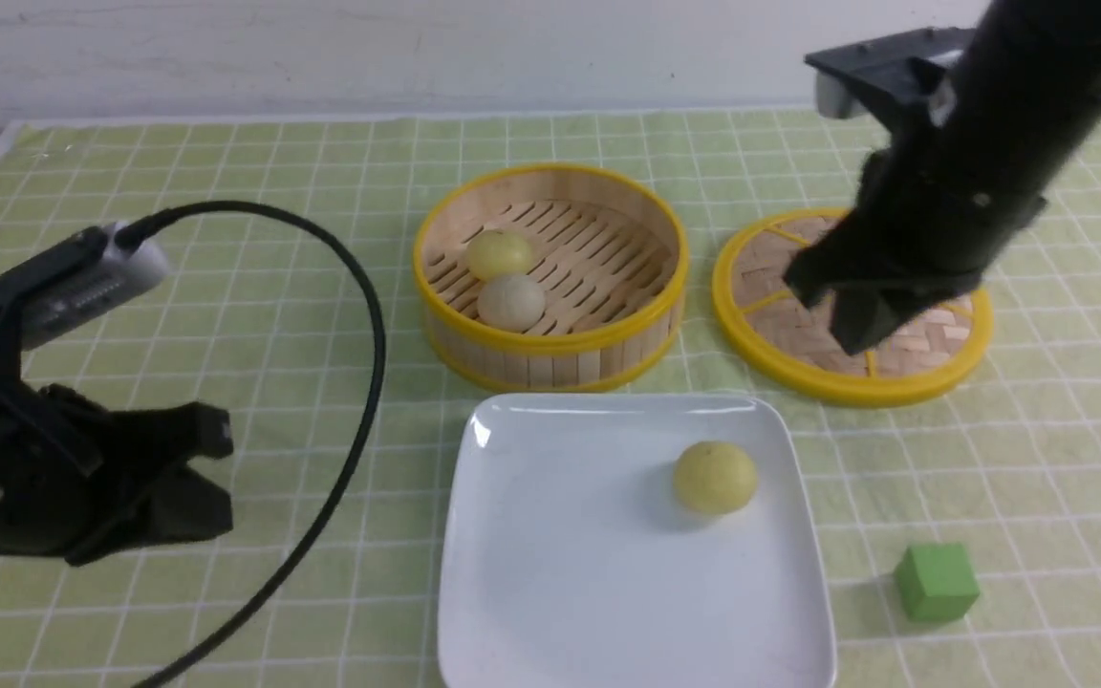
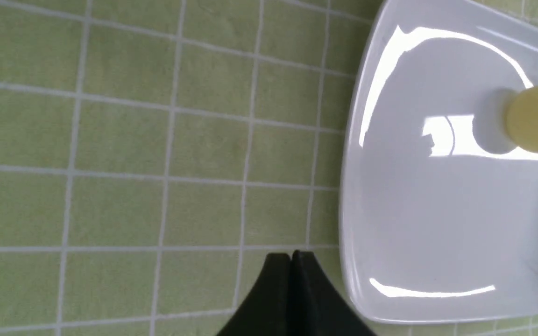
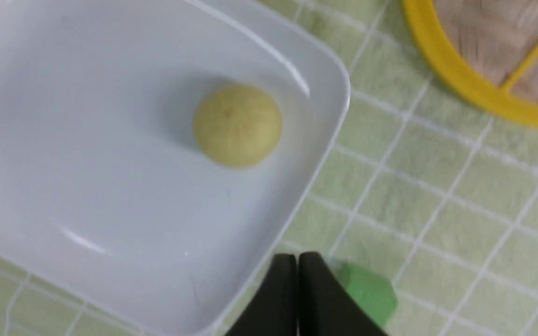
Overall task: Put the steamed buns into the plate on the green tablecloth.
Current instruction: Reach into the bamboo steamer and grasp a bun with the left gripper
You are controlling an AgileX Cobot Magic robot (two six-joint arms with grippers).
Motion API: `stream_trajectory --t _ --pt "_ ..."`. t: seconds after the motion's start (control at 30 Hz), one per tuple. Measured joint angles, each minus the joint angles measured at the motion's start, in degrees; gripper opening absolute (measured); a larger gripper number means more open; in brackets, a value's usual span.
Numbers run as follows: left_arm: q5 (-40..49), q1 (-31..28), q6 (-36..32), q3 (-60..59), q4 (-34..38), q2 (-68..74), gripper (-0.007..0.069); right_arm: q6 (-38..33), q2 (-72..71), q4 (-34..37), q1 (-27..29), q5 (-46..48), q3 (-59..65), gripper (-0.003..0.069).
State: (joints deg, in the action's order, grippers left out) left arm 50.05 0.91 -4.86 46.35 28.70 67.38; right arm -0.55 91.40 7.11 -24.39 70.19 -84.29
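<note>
- Resting on the plate (image 1: 550, 573), lower centre: one yellow bun (image 1: 714, 476).
- Second yellow bun (image 1: 499, 253) and greyish bun (image 1: 511, 301) lie in the steamer basket (image 1: 550, 363), centre.
- Left claw (image 1: 216, 468), lower left, and right claw (image 1: 871, 330), upper right, are clenched, empty.

The front view looks forward and down from the robot's side over the light green grid-lined tablecloth (image 1: 226, 191). Both wrist views look steeply down from close above it, sharing the glossy white square plate (image 2: 437, 210) and its pale yellow round bun (image 3: 236, 125).
</note>
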Motion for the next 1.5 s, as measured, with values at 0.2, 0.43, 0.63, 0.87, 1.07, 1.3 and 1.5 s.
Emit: stream_trajectory --t 0.2,0.43,0.63,0.87,1.07,1.3,1.5 --pt "1.30 3.71 -2.19 14.47 -0.75 13.24 0.0018 0.00 -11.91 -0.79 0.26 0.49 17.03 -0.0014" --pt "-0.27 11.66 -0.70 35.51 -4.42 30.14 0.0150 0.00 -17.78 -0.79 0.37 -5.65 28.72 -0.0013" --pt "2.16 16.25 0.06 56.33 -8.73 46.08 0.0344 0.00 -17.89 -0.84 0.48 -9.27 30.38 -0.0010" --pt "3.81 18.35 0.00 68.50 -13.75 56.91 0.0405 0.00 -17.89 -0.44 0.48 -10.89 30.38 -0.0006" --pt "3.88 18.74 0.73 69.84 -17.08 62.34 0.0347 -0.68 -17.89 -0.37 0.48 -11.66 30.38 -0.0002" --pt "4.65 18.74 2.93 70.32 -15.65 64.41 0.0103 -1.05 -17.89 -0.37 0.48 -11.72 30.38 0.0001" --pt "9.81 18.74 3.11 71.57 -14.19 61.77 0.0026 -1.05 -17.89 -0.33 0.48 -11.85 30.38 0.0005"
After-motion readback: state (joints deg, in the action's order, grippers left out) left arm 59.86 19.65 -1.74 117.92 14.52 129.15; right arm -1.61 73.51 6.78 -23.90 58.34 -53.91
